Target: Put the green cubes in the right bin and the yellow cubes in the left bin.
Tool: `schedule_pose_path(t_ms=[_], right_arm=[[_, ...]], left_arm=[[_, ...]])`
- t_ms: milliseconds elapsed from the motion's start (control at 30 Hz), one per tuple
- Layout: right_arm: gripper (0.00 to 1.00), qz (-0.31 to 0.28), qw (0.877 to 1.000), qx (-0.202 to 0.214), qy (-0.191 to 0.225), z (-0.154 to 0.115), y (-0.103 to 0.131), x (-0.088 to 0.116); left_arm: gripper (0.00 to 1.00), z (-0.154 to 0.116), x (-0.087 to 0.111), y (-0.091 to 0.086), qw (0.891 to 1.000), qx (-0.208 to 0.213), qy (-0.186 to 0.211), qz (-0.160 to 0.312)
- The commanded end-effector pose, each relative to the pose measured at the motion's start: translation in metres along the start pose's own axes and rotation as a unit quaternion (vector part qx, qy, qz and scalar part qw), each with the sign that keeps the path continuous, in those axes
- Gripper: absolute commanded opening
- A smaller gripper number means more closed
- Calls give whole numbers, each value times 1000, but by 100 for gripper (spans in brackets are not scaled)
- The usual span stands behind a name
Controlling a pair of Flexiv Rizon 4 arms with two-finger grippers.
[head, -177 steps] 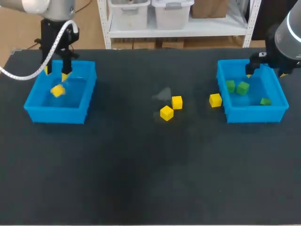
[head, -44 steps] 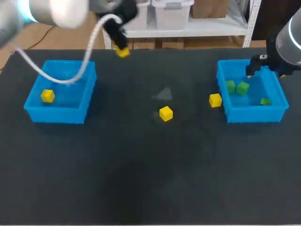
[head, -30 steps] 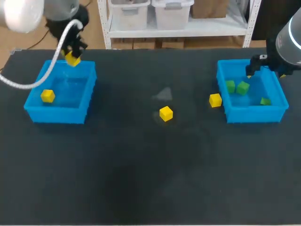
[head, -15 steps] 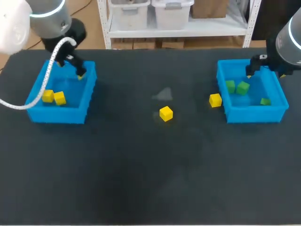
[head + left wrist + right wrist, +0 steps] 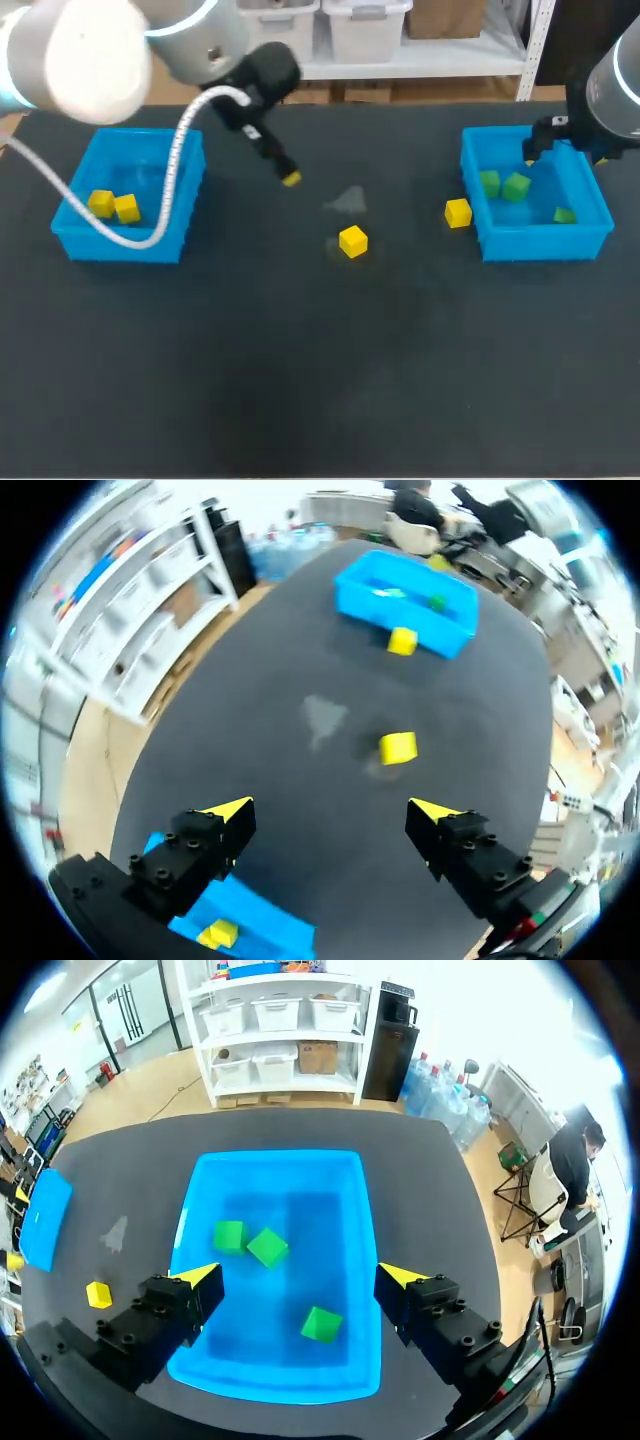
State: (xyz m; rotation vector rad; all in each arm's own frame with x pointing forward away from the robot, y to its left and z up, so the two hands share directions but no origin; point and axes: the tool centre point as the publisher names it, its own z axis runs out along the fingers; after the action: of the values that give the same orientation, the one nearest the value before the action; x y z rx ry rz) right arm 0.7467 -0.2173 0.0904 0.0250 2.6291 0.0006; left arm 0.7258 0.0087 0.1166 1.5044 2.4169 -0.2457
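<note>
Two yellow cubes (image 5: 100, 203) (image 5: 126, 208) lie in the left blue bin (image 5: 185, 195). Another yellow cube (image 5: 353, 241) (image 5: 398, 747) sits mid-table, ahead of my open, empty left gripper (image 5: 288, 176) (image 5: 330, 812). A third loose yellow cube (image 5: 458, 212) (image 5: 402, 640) (image 5: 98, 1294) rests against the outside of the right blue bin (image 5: 478, 225) (image 5: 355, 1200). Three green cubes (image 5: 229, 1235) (image 5: 267, 1247) (image 5: 320, 1323) lie in that bin. My right gripper (image 5: 566, 158) (image 5: 300, 1278) hangs open above it, holding nothing.
A pale smudge (image 5: 347, 201) marks the dark tabletop behind the middle cube. My left arm's white cable (image 5: 165, 215) loops over the left bin. The table's front half holds nothing.
My left gripper let a yellow cube fall into the left bin, opened wide, then swung right toward the table's middle. The right arm has kept still.
</note>
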Motion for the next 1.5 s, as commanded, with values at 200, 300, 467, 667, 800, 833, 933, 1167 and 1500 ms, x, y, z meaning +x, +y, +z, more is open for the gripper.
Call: schedule_pose_path(t_ms=[200, 300, 467, 667, 800, 833, 933, 1167, 1500], right_arm=[[100, 1, 1000, 1, -5, -1, 0, 3], [100, 1, 1000, 1, -5, -1, 0, 3], [100, 1, 1000, 1, -5, -1, 0, 3], [100, 1, 1000, 1, -5, -1, 0, 3], [100, 1, 1000, 1, -5, -1, 0, 3], [100, 1, 1000, 1, -5, -1, 0, 3], [100, 1, 1000, 1, -5, -1, 0, 3], [100, 1, 1000, 1, -5, -1, 0, 3], [100, 1, 1000, 1, -5, -1, 0, 3]], left_arm=[[100, 36, -34, -42, 996, 40, 49, 65], [100, 48, -34, -48, 995, 38, 61, 71], [100, 65, -35, -55, 993, 37, 77, 86], [100, 85, -35, -64, 989, 44, 95, 102], [100, 95, -34, -65, 989, 42, 104, 94], [100, 97, -33, -65, 989, 41, 108, 92], [100, 105, -30, -68, 987, 40, 120, 96], [100, 122, -24, -76, 985, 44, 139, 94], [100, 138, -18, -76, 982, 37, 160, 95]])
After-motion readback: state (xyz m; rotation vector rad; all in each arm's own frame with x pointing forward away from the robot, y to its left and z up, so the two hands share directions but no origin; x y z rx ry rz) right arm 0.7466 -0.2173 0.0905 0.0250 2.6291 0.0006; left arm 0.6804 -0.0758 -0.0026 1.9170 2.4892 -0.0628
